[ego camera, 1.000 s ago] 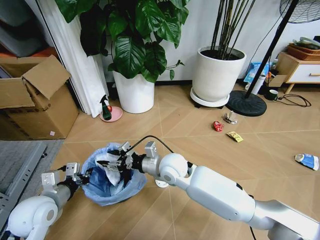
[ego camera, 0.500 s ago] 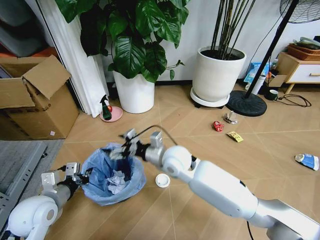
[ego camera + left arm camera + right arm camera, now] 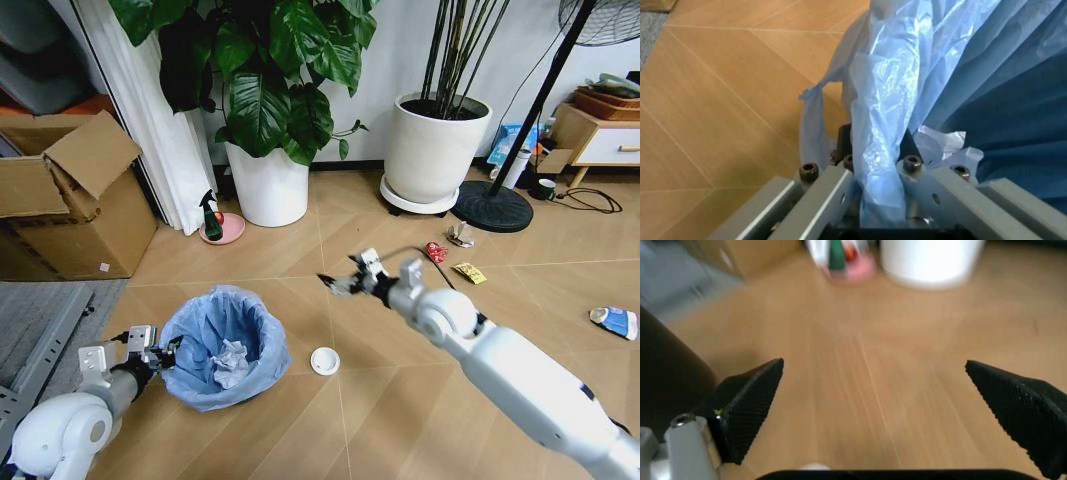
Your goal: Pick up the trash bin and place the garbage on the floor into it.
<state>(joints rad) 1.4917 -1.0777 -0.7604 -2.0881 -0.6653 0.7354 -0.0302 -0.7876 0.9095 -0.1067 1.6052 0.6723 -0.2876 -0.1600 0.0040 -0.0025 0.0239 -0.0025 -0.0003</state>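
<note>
Right tool up off the floor near frame centre, fingers spread wide, nothing between them; same in right wrist view, bare wooden floor between the black ribbed pads. Left tool clamped tight on the rim of the small round dark trash bin lined with crinkled light-blue plastic bag, at the bin's 9 o'clock; left wrist view confirms bag film pinched between the grey fingers.

Bin at 7 o'clock of the head view, standing on the floor, crumpled white tissue inside. White disc on the floor just beside the bin, at its 3 o'clock. Crushed red can, crumpled pale scrap and yellow wrapper clustered at 2 o'clock, well apart from the bin. Blue-and-white packet at 3 o'clock near frame edge. Green spray bottle on pink dish at 11 o'clock, beside the big white plant pot.
</note>
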